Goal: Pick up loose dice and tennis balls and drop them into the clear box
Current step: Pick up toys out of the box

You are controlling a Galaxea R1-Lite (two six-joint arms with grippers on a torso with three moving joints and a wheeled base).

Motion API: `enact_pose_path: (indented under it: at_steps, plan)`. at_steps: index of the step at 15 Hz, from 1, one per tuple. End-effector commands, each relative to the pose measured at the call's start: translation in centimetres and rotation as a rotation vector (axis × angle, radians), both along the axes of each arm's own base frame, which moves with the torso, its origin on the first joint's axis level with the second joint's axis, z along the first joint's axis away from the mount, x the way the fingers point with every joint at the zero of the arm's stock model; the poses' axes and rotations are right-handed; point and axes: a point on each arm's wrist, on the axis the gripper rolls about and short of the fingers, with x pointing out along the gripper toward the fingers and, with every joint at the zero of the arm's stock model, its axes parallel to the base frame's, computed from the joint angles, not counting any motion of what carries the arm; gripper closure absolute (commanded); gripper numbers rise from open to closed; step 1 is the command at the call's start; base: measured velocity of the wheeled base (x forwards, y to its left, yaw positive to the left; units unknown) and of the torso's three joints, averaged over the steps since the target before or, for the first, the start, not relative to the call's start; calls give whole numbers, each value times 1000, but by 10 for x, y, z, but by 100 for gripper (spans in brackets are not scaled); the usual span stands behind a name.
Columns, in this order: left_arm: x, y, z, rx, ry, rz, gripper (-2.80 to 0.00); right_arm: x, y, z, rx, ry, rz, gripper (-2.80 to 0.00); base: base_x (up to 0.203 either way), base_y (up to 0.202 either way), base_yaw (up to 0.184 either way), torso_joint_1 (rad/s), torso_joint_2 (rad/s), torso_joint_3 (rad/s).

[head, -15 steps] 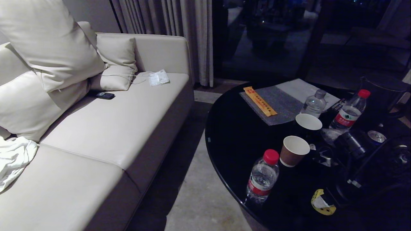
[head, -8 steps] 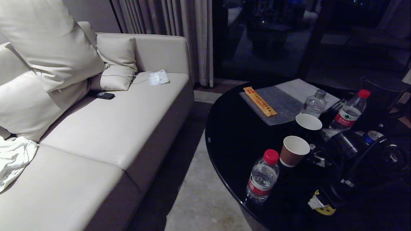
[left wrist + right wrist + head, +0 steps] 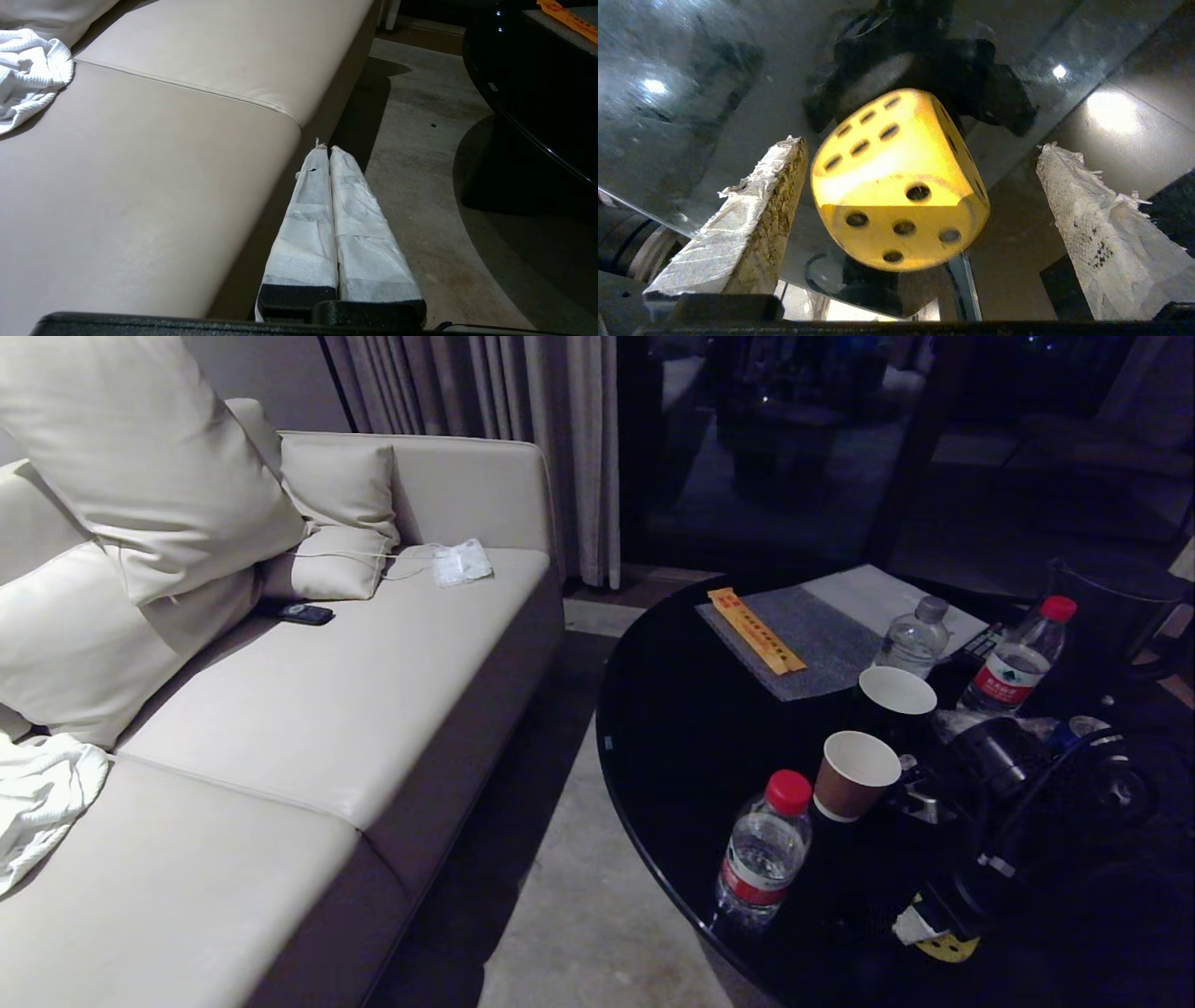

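One yellow die (image 3: 899, 186) framed between spread right gripper (image 3: 920, 154) jaws, resting on the dark glass table (image 3: 691, 93), close beside one padded finger (image 3: 752, 224), well apart from the other; not yet pinched. Left gripper (image 3: 329, 154) parked off beside the sofa (image 3: 140, 163), jaws pressed together, empty. Beyond the right jaws: two paper cups (image 3: 854, 773), seemingly empty, and water bottles (image 3: 764, 849). No clear box or tennis balls in view; nothing visibly boxed, so probably early in the task.

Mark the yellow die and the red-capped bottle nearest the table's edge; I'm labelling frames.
yellow die (image 3: 896, 186): right wrist view, on its six-pip face.
red-capped bottle (image 3: 764, 855): head view, on its clear body.
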Motion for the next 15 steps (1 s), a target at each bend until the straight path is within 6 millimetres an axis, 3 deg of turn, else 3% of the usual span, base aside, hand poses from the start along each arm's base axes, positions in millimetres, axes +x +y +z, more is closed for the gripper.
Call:
enact_pose_path:
  at_steps: [1, 5, 6, 15]
  plan:
    - [0, 0, 0, -1, 3, 1, 0, 4, 1, -1, 0, -1, 2, -280, 0, 0, 0, 0, 0, 0]
    - [0, 0, 0, -1, 3, 1, 0, 2, -5, 6, 10, -22, -28, -280, 0, 0, 0, 0, 0, 0]
    - [0, 0, 0, -1, 3, 1, 0, 2, -4, 5, 14, -20, -39, 0, 0, 0, 0, 0, 0, 0]
    - [0, 0, 0, -1, 3, 1, 0, -1, -3, 6, 5, -14, -37, 0, 0, 0, 0, 0, 0, 0]
